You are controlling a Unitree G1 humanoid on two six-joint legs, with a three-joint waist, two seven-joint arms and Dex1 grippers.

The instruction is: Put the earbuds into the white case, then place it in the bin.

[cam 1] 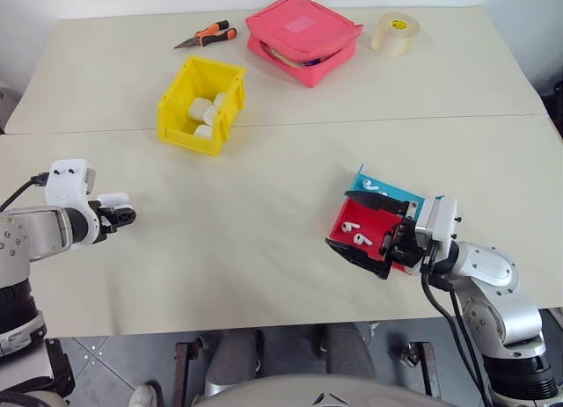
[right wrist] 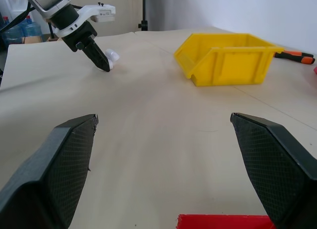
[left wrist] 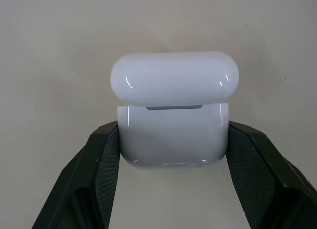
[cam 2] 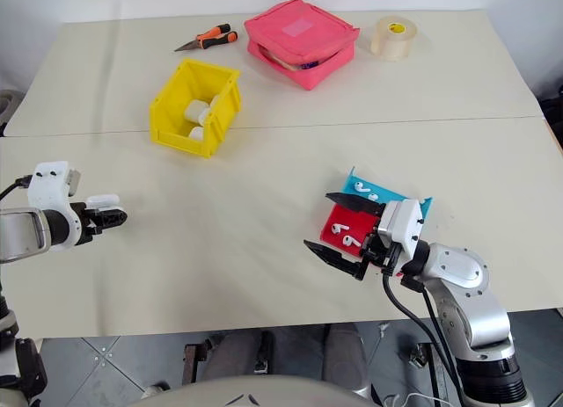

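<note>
White case (left wrist: 173, 125) sits between the left gripper (cam 1: 123, 217) fingers, lid hinged open, low over the near left part of the table (cam 1: 290, 152). Both pads bear on the case's flat side walls, which is the sound place to hold it; judged light, rigid and glossy, so liable to slip or twist if squeezed near the rounded corners.

Largest to smallest:
- Table: broad bare surface between the two arms; the left gripper is well back from the near edge (good margin there).
- Bin (cam 1: 201, 105): far left of centre, already holding several white cases, well apart from both grippers.
- Red and blue tray (cam 1: 365, 227): near right, beneath the right gripper (cam 1: 362, 222), whose jaws stand wide apart with nothing in them.
- Earbuds (cam 1: 356, 233): lying loose on the tray, tiny and smooth; judged hard to pinch except across the stem.
</note>
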